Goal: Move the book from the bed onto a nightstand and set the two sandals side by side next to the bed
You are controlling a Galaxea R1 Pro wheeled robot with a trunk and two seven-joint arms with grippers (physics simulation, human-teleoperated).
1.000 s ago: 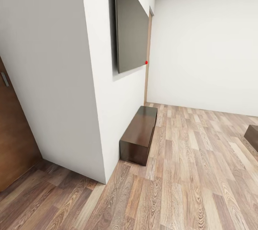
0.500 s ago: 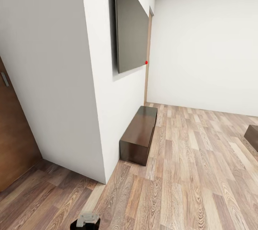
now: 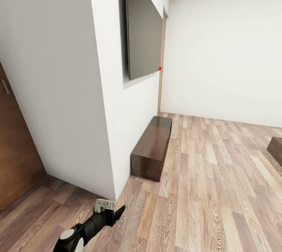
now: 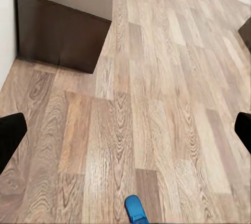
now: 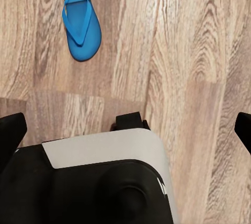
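Note:
One blue sandal (image 5: 79,18) lies flat on the wood floor, straps up, in the right wrist view. My right gripper (image 5: 128,129) hangs above the floor, open and empty, well apart from that sandal. The tip of a blue sandal (image 4: 135,209) shows at the edge of the left wrist view. My left gripper (image 4: 125,132) is open with nothing between its fingers. That gripper (image 3: 114,213) also shows low in the head view, near the wall corner. The book, bed and nightstand are out of view.
A long low dark TV cabinet (image 3: 152,148) stands against the white wall under a wall-mounted screen (image 3: 143,28). A brown door (image 3: 11,150) is at the far left. A dark wooden corner (image 3: 276,148) pokes in at the right edge. My grey-and-black body (image 5: 99,177) shows below the right gripper.
My left arm has risen from the bottom edge into the head view, toward the wall corner. The room and the camera have stayed still.

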